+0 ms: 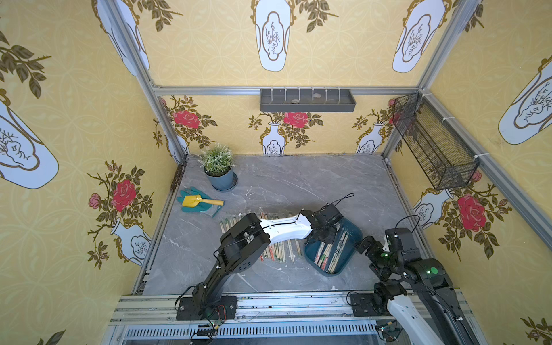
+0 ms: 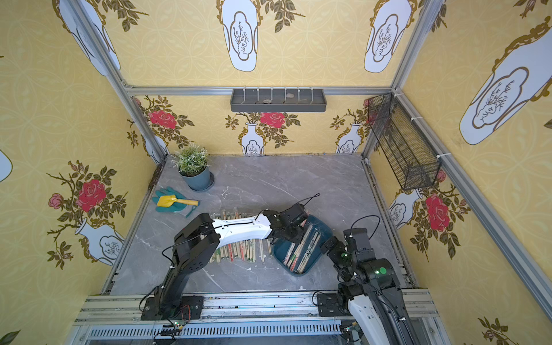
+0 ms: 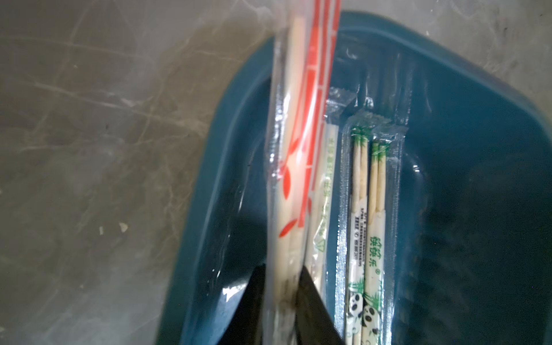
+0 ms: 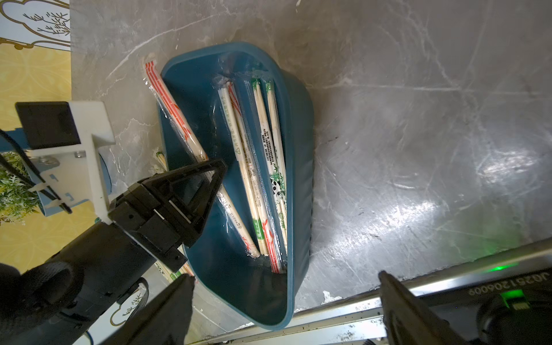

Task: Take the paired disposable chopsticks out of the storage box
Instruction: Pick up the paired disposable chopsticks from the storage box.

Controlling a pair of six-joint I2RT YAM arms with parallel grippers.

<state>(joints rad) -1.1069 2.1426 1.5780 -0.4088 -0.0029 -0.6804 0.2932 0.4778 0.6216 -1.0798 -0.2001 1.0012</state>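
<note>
Teal tray (image 1: 355, 236) on grey table (image 1: 298, 185), several sleeved chopstick pairs (image 1: 331, 254) lengthwise inside; red-printed pair (image 3: 295, 134) slanted across its rim; more pairs (image 1: 282, 251) rowed alongside.

Both top views: mounted high above my base rail (image 1: 298, 303), facing forward and down toward the back wall (image 1: 328, 131). Distant; they cover the whole worktop (image 1: 298, 185), both my arms and the side walls, in nearly identical framing.

Left wrist view: very near, looking along my left jaws into the storage box (image 3: 463, 194) at the paired disposable chopsticks (image 3: 369, 209).

Right wrist view: somewhat farther off, looking down past my right jaws on the entire box and my left jaws.

All four views share the box and its contents.
</note>
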